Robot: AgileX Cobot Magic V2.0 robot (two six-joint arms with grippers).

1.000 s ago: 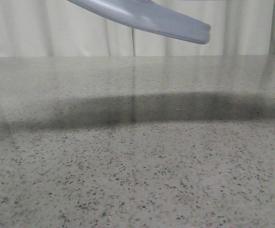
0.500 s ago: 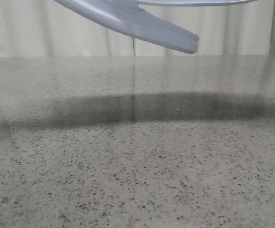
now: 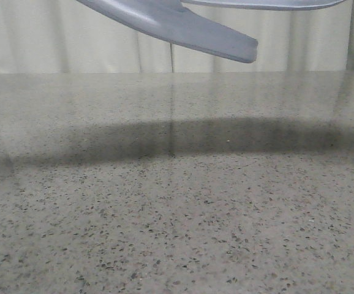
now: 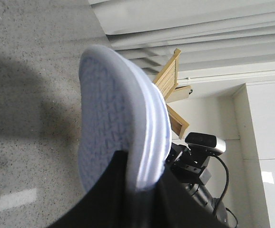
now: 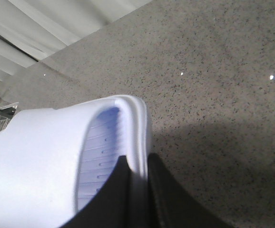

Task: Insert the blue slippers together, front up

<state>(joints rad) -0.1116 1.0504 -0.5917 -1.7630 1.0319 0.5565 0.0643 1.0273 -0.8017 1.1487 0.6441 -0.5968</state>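
Observation:
Two pale blue slippers are held high above the table. In the front view one slipper (image 3: 183,24) slants down to the right at the top edge, and the edge of the other slipper (image 3: 269,3) shows just above it. Neither gripper shows in that view. In the left wrist view my left gripper (image 4: 142,166) is shut on the side edge of a slipper (image 4: 109,109), whose patterned sole faces the camera. In the right wrist view my right gripper (image 5: 136,161) is shut on the rim of the other slipper (image 5: 47,152), whose ribbed footbed shows.
The speckled grey stone table (image 3: 177,214) lies below, with a broad shadow band across it. A pale curtain (image 3: 42,37) hangs behind. In the left wrist view there are a wooden rack (image 4: 173,80) and a black camera on its mount (image 4: 201,142).
The slanted slipper has shifted a little to the left. The second slipper's edge has come into the front view at the top right.

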